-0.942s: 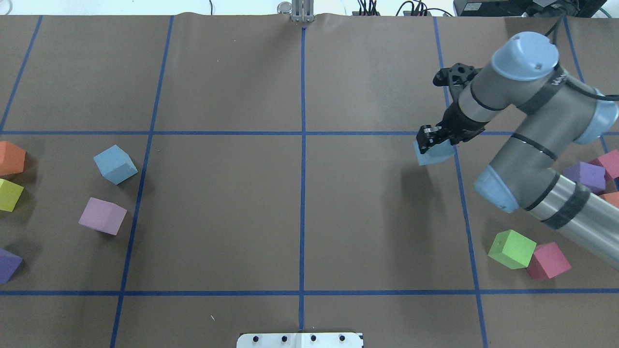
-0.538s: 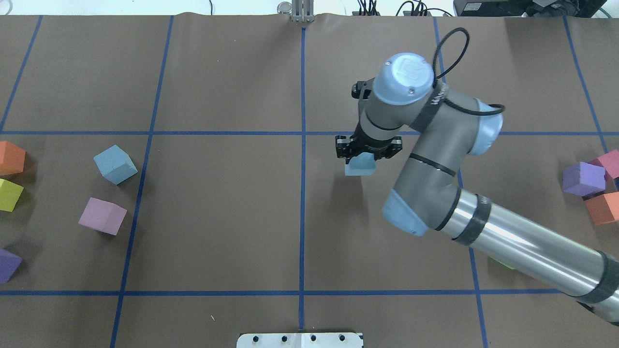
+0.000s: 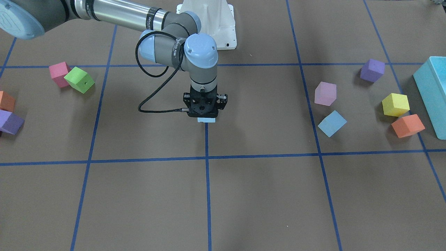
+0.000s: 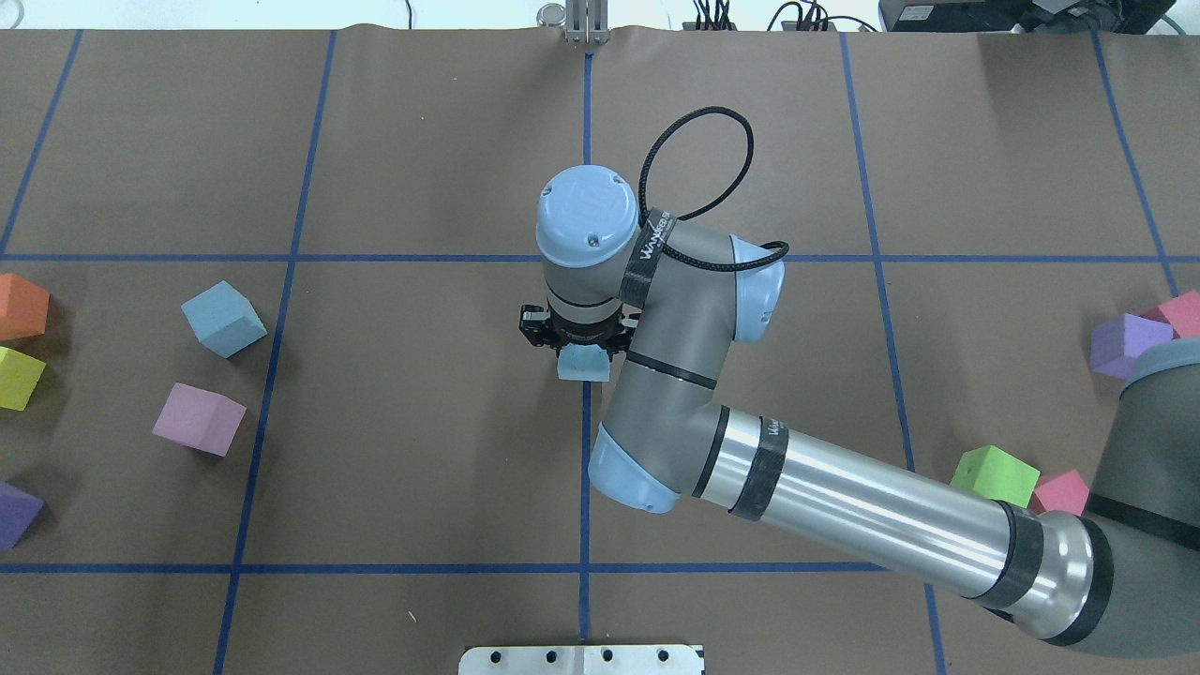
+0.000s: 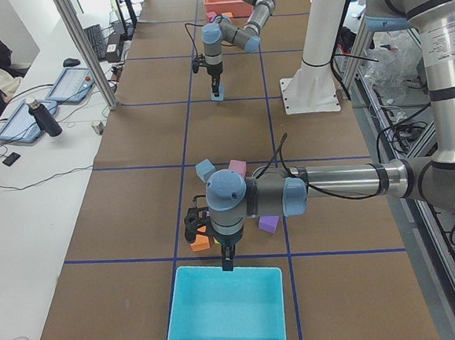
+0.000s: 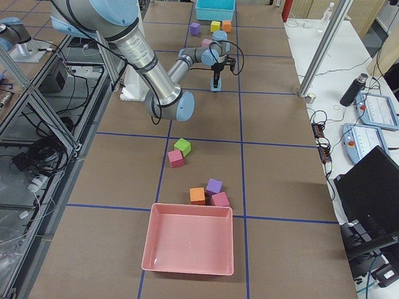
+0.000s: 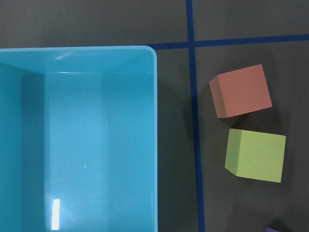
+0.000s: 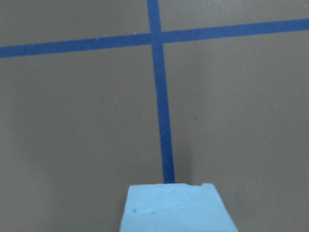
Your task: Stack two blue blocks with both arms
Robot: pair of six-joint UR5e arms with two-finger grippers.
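My right gripper (image 4: 581,347) is shut on a light blue block (image 4: 583,364) and holds it low over the table's centre line. The held block also shows under the gripper (image 3: 205,113) in the front view (image 3: 207,120) and at the bottom of the right wrist view (image 8: 176,208), with small dents in its top edge. The second blue block (image 4: 223,319) sits alone on the table at the left; it also shows in the front view (image 3: 331,123). My left gripper (image 5: 228,260) hangs at the rim of the turquoise box (image 5: 223,312). I cannot tell whether it is open or shut.
A lilac cube (image 4: 199,419), an orange cube (image 4: 21,307), a yellow cube (image 4: 17,378) and a purple cube (image 4: 14,514) lie near the second blue block. A green cube (image 4: 994,473), a red-pink cube (image 4: 1059,492) and a purple cube (image 4: 1125,345) lie on the right. A pink tray (image 6: 149,249) stands at the right end.
My right arm has carried the blue block leftward from the right part of the table to the centre line. The blue block on the left has not moved.
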